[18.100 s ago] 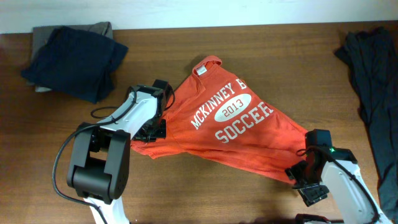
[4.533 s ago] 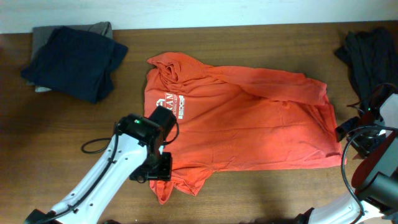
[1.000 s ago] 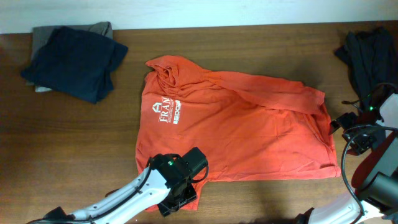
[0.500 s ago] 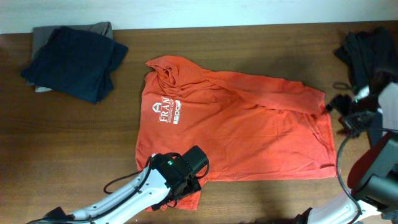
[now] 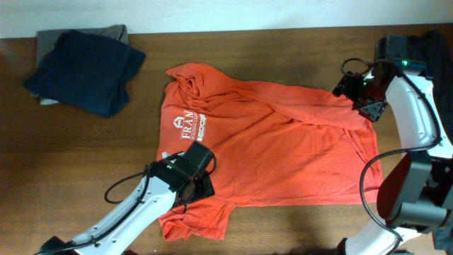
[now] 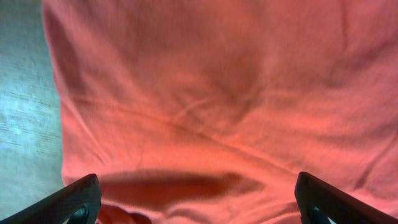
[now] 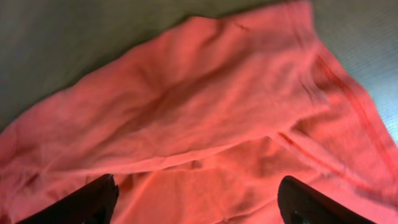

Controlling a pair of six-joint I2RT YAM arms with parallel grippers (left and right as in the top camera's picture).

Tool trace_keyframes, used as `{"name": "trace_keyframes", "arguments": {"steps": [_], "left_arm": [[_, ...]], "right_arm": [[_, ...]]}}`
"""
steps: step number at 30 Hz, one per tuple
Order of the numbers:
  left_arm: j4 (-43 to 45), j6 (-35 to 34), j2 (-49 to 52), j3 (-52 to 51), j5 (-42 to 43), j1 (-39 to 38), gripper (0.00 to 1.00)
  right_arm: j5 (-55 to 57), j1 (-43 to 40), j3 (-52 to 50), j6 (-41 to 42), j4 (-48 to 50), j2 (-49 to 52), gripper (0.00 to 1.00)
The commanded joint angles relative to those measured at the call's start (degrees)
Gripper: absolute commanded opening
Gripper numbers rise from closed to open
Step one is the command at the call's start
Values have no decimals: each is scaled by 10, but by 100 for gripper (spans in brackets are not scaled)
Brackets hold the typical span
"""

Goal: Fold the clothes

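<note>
The clothes, a red-orange T-shirt [image 5: 283, 149] with a small white chest logo [image 5: 190, 127], lie spread across the table with folds along the top. A crumpled sleeve [image 5: 195, 219] sticks out at the lower left. My left gripper [image 5: 192, 172] hovers over the shirt's lower left part, open, with only cloth [image 6: 205, 106] below its fingertips [image 6: 78, 199]. At the shirt's upper right corner my right gripper [image 5: 356, 95] is open over the folded sleeve edge [image 7: 205, 93], holding nothing. Its fingertips [image 7: 93, 202] stand wide apart.
A pile of dark navy clothes [image 5: 85, 60] over a grey garment lies at the back left. A dark garment [image 5: 444, 85] hangs at the right edge behind the right arm. Bare brown table [image 5: 71, 156] surrounds the shirt.
My left gripper opened, let go of the lower left sleeve and drew back over the shirt. My right arm swung from the right edge up to the shirt's upper right corner, jaws widening.
</note>
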Motion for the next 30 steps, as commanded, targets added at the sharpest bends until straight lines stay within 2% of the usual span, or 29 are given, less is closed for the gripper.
{"name": "trace_keyframes", "arguments": {"steps": [1, 7, 16, 21, 29, 30], "left_arm": [[11, 32, -8, 7, -9, 8, 99], [14, 32, -8, 7, -9, 9, 99], [14, 32, -8, 7, -14, 9, 99], [14, 32, -8, 7, -24, 9, 99], [13, 34, -8, 7, -24, 9, 99], [13, 34, -8, 7, -24, 9, 99]], "right_arm": [[37, 1, 7, 81, -6, 37, 85], [36, 0, 7, 97, -7, 91, 72], [34, 0, 5, 142, -8, 111, 69], [37, 0, -25, 214, -2, 112, 63], [36, 0, -64, 217, 57, 112, 60], [36, 0, -64, 217, 64, 112, 55]]}}
